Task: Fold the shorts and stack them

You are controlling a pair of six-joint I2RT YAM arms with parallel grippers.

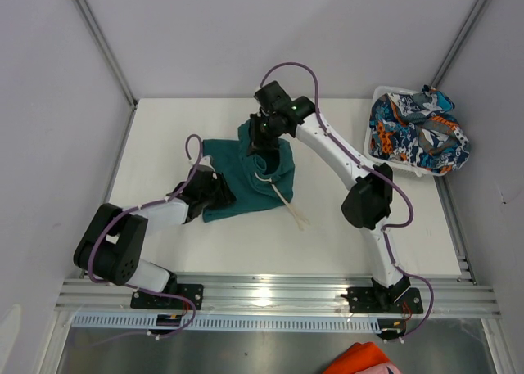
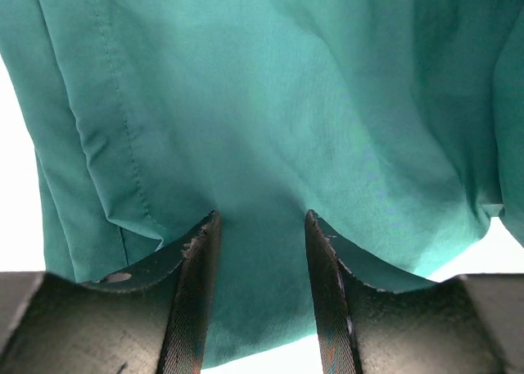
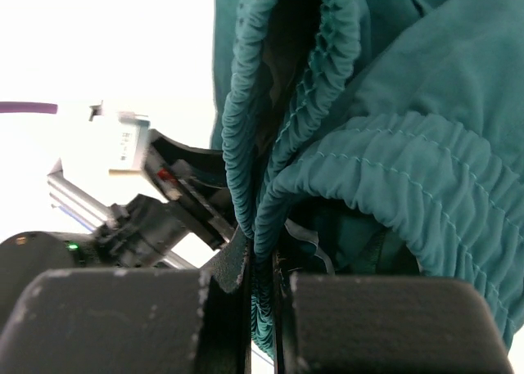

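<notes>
The dark teal shorts (image 1: 246, 186) lie mid-table, their pale drawstring (image 1: 288, 204) trailing toward the front. My right gripper (image 1: 260, 145) holds their far end bunched and raised. In the right wrist view its jaws (image 3: 262, 251) are pinched on the gathered elastic waistband (image 3: 327, 55). My left gripper (image 1: 219, 191) rests at the shorts' left edge. In the left wrist view its fingers (image 2: 199, 292) stand apart over flat teal cloth (image 2: 270, 104), pinching nothing. The printed shorts (image 1: 417, 132) lie heaped in the basket at the back right.
The white mesh basket (image 1: 378, 94) sits at the table's back right corner. An orange cloth (image 1: 360, 359) pokes in below the front rail. Grey walls bound the table on the left, back and right.
</notes>
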